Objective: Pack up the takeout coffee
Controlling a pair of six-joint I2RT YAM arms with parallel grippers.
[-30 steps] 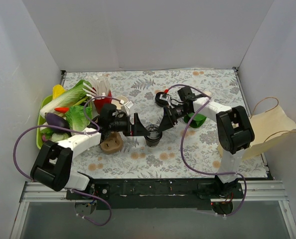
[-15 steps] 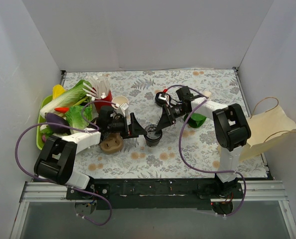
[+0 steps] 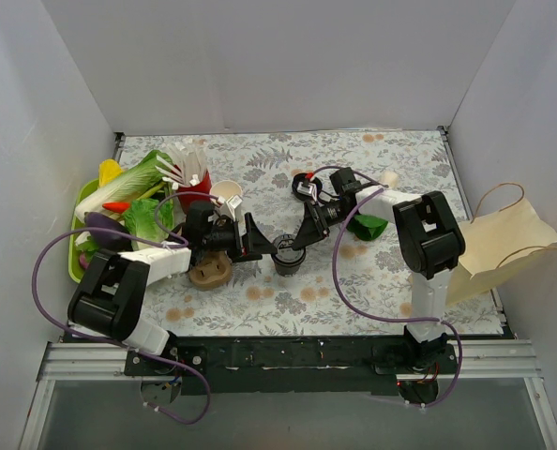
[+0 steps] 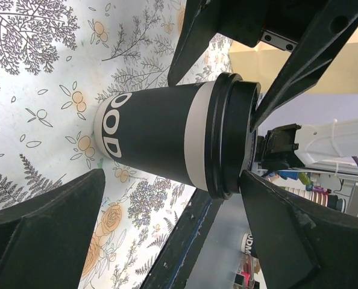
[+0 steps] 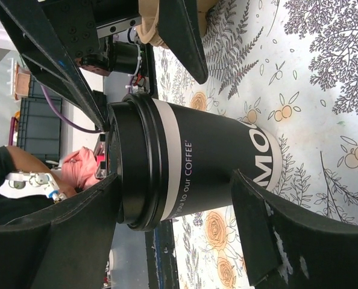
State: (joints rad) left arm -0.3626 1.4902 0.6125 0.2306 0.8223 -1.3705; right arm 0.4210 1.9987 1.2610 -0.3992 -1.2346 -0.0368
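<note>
Takeout coffee (image 3: 289, 253) stands upright, well apart from the paper bag (image 3: 504, 246). Left tool (image 4: 172, 177) straddles it from the far side and right tool (image 5: 176, 177) from the bag side, both with jaws apart. Probably right takes it, being nearer the bag.

A dark coffee cup (image 4: 161, 138) with white letters, a cream band and a black lid (image 4: 230, 135) stands on the flowered surface (image 4: 40, 72); the left gripper (image 4: 172, 177) is spread wide, one finger at either side of it; beyond, the right gripper (image 4: 210, 103) flanks the lid, one tip close by its rim.
</note>
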